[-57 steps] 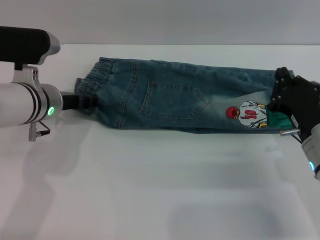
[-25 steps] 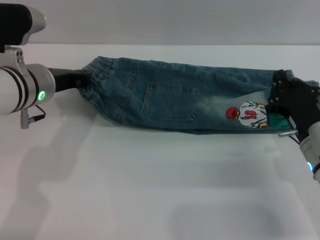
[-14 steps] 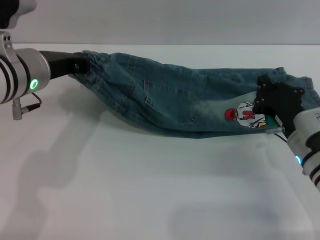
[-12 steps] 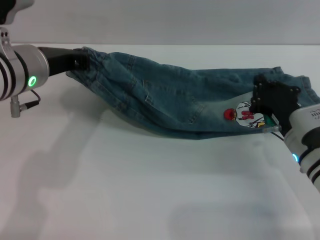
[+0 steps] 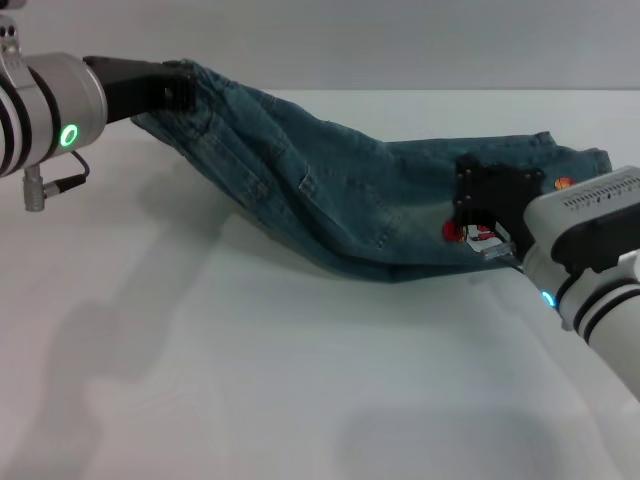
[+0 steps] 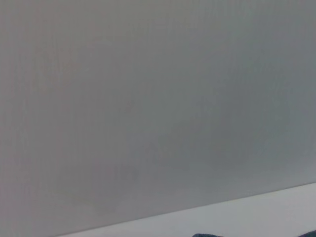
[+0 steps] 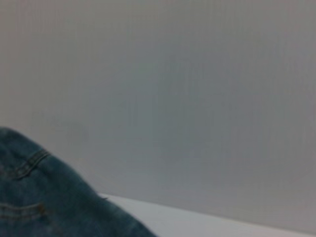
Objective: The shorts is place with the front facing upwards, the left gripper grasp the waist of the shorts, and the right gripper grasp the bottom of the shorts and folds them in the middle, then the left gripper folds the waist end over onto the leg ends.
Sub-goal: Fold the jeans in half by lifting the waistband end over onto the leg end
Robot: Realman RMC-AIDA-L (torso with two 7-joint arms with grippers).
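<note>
- White tabletop (image 5: 250, 380), plain grey wall (image 5: 400, 40) behind.
- Left gripper (image 5: 180, 88) clamps the waist (image 5: 190, 75) above the far-left corner.
- Right gripper (image 5: 487, 200) is shut above the shorts (image 5: 340, 190), left of the hems (image 5: 560, 165).

Lab-like test bench: bare white table (image 5: 300, 400), blank grey wall (image 5: 400, 40).

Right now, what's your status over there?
Left gripper shut on waist, lifted. Right gripper shut above the shorts. Shorts sagging between. Nothing blocking.

A stitched fold of the shorts (image 7: 44, 202) rises against a plain grey wall (image 7: 197, 98).
</note>
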